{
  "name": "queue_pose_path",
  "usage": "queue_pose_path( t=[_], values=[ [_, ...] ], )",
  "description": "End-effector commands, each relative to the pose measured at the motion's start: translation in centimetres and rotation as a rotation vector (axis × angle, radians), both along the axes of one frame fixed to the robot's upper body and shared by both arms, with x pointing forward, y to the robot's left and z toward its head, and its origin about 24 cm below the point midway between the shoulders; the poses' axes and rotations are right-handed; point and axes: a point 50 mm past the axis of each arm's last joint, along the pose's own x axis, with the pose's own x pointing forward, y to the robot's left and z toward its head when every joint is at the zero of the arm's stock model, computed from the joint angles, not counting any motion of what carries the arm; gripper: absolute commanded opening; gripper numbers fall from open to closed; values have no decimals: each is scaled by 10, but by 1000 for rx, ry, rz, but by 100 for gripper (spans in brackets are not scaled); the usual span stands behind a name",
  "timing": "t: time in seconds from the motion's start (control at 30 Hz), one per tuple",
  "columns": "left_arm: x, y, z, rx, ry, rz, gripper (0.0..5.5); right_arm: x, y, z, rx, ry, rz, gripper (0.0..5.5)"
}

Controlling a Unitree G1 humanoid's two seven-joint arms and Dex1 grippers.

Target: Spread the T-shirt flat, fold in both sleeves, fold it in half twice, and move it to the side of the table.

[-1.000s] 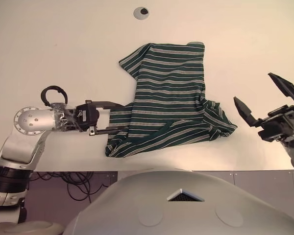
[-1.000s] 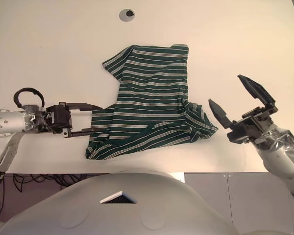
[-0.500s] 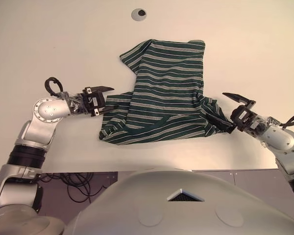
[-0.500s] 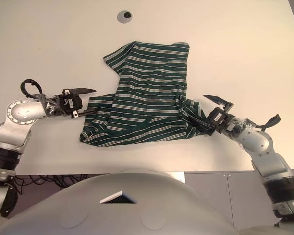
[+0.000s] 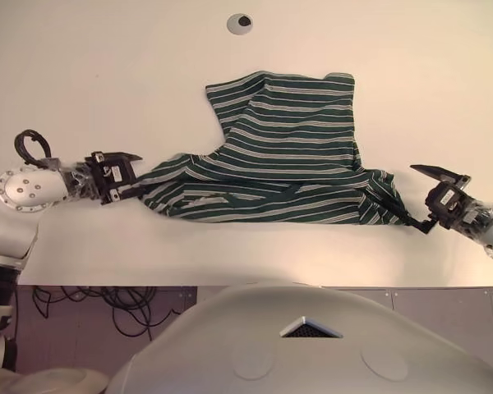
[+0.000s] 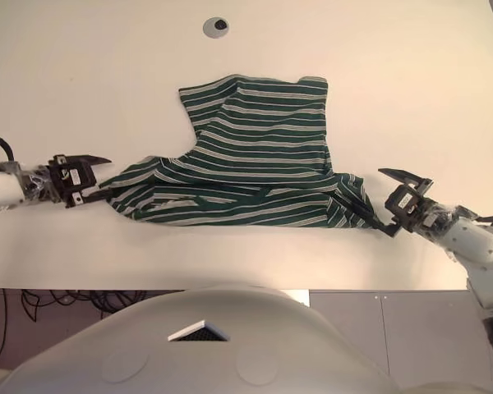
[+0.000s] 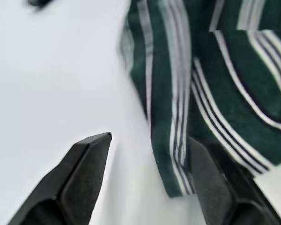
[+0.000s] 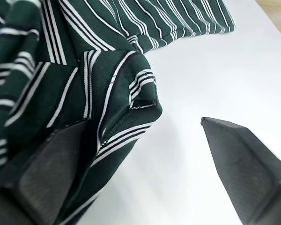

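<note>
**Shirt strung along the near edge, an open claw at each end**

Left claw: low over the tabletop, toward its near-left corner. Jaws stand partly open, nothing pinched. In the left wrist view the shirt's striped corner lies against one finger, and the other finger is over bare surface. Hooked on or merely pressing, I cannot tell.

T-shirt: green with white stripes, mid-tabletop, close to the near edge. Its lower part forms a long creased strip parallel to that edge. The rest runs toward the far edge, stopping short of the round cable port. It is ridged and bunched, not flat.

Right claw: at the strip's right end by the near edge, jaws wide. One finger sits against the bunched hem, the other well clear of the cloth.

Judgement: spreading step, early in the task. The shirt's long axis runs left to right, and the cloth lies inward of each claw. Neither arm is nearer overall, since each is nearest its own end. The left claw, jaws open, has already drawn its corner outward.
</note>
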Motion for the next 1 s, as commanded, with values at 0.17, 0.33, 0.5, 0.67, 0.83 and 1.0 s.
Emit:
queue_pose_path(
  t=[0.17,0.33,0.5,0.67,0.83,1.0],
  values=[
    [3,-2,23,-65,-24,-50,287,-29,10,-12,56,164,-42,436],
    [15,-4,23,-122,-103,-31,287,-29,12,-6,77,141,-53,436],
    [10,-25,36,-318,-158,-134,287,-27,15,2,84,110,-46,436],
    [71,-59,22,-427,-283,-9,287,-12,21,12,112,20,-36,436],
    [124,-94,-14,-400,-237,90,287,10,37,12,137,-26,17,436],
    [158,-120,-36,-290,-201,185,287,26,50,7,161,-13,52,436]
  ],
)
